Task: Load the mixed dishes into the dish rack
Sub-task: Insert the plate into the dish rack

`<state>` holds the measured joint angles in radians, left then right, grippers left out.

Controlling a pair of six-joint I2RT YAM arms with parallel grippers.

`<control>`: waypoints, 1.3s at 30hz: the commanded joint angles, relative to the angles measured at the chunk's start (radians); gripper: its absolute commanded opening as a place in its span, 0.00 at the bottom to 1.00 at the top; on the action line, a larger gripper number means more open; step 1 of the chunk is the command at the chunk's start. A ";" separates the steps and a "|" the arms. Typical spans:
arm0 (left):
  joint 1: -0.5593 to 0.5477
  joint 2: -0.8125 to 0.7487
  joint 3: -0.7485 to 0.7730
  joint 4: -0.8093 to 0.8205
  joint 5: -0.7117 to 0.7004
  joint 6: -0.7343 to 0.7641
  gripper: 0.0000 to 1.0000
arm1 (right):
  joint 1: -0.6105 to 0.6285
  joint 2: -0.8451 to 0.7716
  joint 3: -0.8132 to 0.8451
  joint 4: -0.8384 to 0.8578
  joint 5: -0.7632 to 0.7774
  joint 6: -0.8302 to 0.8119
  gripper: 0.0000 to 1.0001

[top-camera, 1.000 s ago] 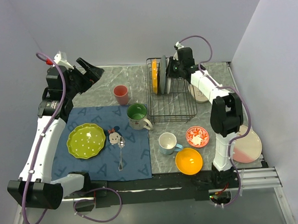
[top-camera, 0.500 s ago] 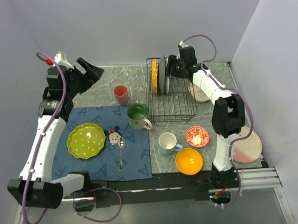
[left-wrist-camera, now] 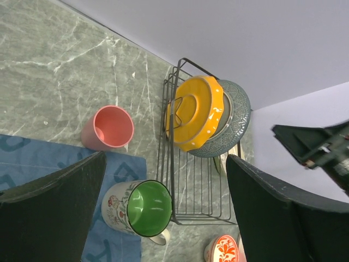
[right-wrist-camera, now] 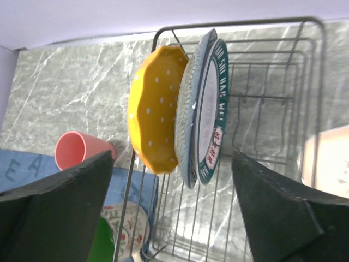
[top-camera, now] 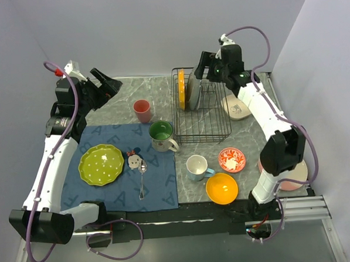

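Note:
The black wire dish rack (top-camera: 204, 115) holds an orange scalloped plate (top-camera: 181, 88) on edge at its far left end. A grey plate (right-wrist-camera: 190, 109) and a green-rimmed white plate (right-wrist-camera: 211, 106) lean against it. My right gripper (top-camera: 204, 65) hangs open just above and to the right of these plates, touching none. My left gripper (top-camera: 108, 83) is raised at the back left, open and empty. A lime-green plate (top-camera: 101, 164), green-lined mug (top-camera: 161, 134), pink cup (top-camera: 141, 110), white mug (top-camera: 196, 167), red-patterned dish (top-camera: 231, 159) and orange bowl (top-camera: 221, 188) sit on the table.
A blue cloth mat (top-camera: 116, 190) carries a spoon (top-camera: 142, 178) and a printed cartoon mouse face. A cream plate (top-camera: 237, 109) lies right of the rack. A pink plate (top-camera: 293, 174) sits behind the right arm at the table's right edge.
My right gripper has opened, let go of the plate in the rack and drawn back up and to the right. The left arm has not moved.

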<state>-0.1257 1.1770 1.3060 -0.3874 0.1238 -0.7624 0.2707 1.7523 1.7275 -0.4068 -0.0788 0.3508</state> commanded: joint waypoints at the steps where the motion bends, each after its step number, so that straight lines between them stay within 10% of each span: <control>1: 0.005 -0.033 -0.011 0.010 -0.018 0.031 0.97 | -0.001 -0.117 -0.020 -0.047 0.077 -0.038 1.00; 23: 0.006 -0.068 -0.039 -0.016 -0.041 0.063 0.96 | -0.074 -0.030 -0.068 -0.049 0.004 0.085 0.87; 39: 0.006 -0.050 -0.048 -0.013 -0.033 0.052 0.97 | -0.157 -0.037 -0.157 0.020 0.007 0.194 0.59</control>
<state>-0.1249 1.1358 1.2606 -0.4263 0.0895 -0.7177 0.1280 1.7466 1.5646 -0.4210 -0.0723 0.5194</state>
